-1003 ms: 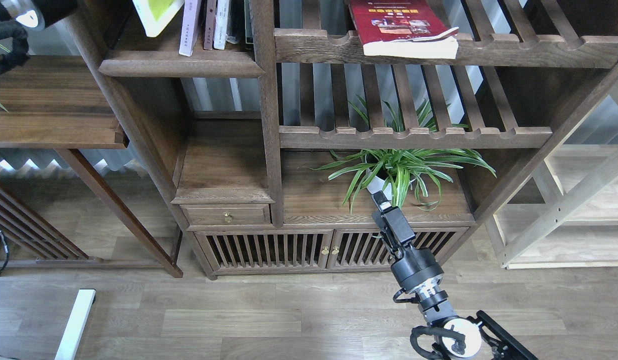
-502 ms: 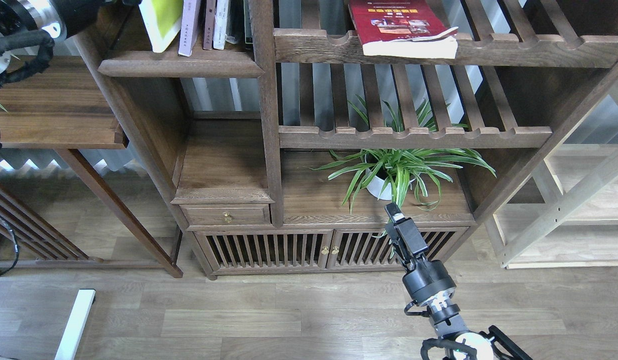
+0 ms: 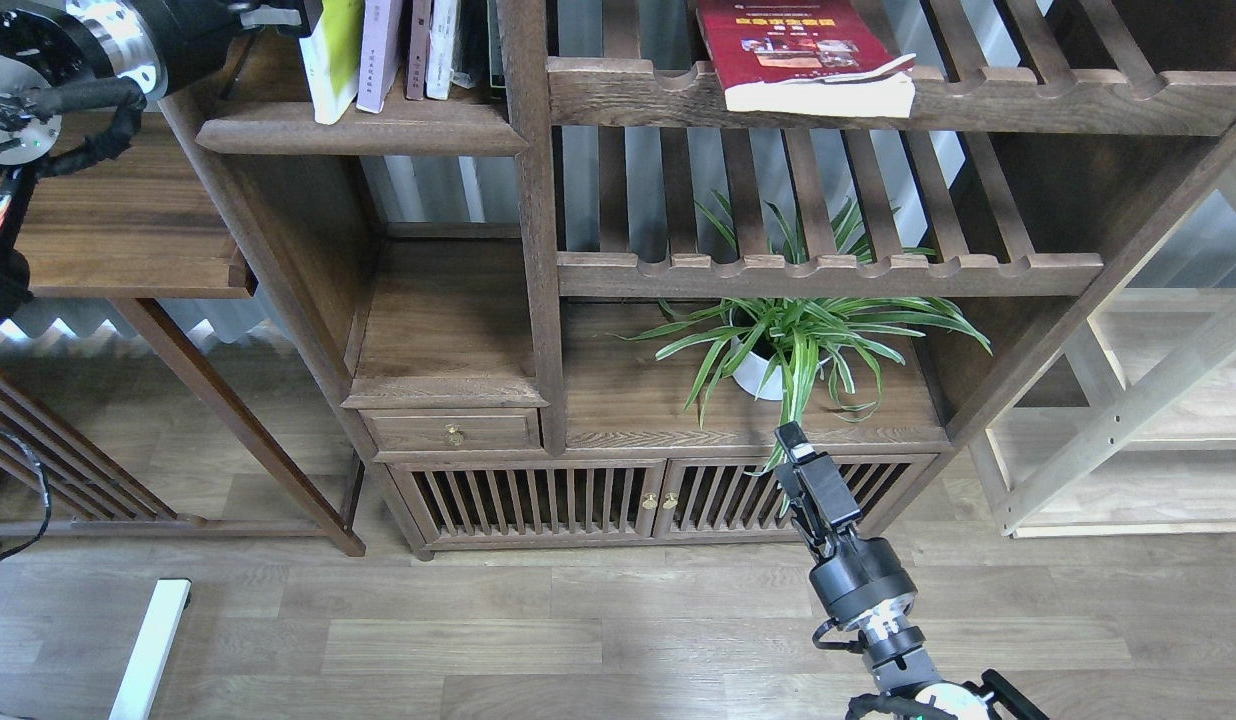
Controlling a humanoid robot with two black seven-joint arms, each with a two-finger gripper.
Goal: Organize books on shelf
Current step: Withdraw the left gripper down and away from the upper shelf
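The yellow-green book (image 3: 333, 55) stands almost upright on the dark-brown shelf (image 3: 378, 138) at the top left. It leans against the pale lavender book (image 3: 381, 55). My left gripper (image 3: 278, 15) is at the yellow-green book's upper left edge, partly cut off by the frame, and seems shut on it. The dark red book (image 3: 798, 45) lies flat on the upper slatted rack, overhanging its front rail. My right gripper (image 3: 790, 437) points up in front of the cabinet, below the plant; its fingers cannot be told apart.
Narrow upright volumes (image 3: 440, 45) stand right of the lavender book. A spider plant (image 3: 808, 335) in a white pot (image 3: 758, 378) sits under the lower slatted rack (image 3: 828, 272). A pale shelving unit (image 3: 1158, 420) stands at the right, a dark side table (image 3: 108, 230) at the left.
My left arm moved right and brought the yellow-green book from tilted to nearly upright against the lavender book. My right arm drew back and down, away from the plant.
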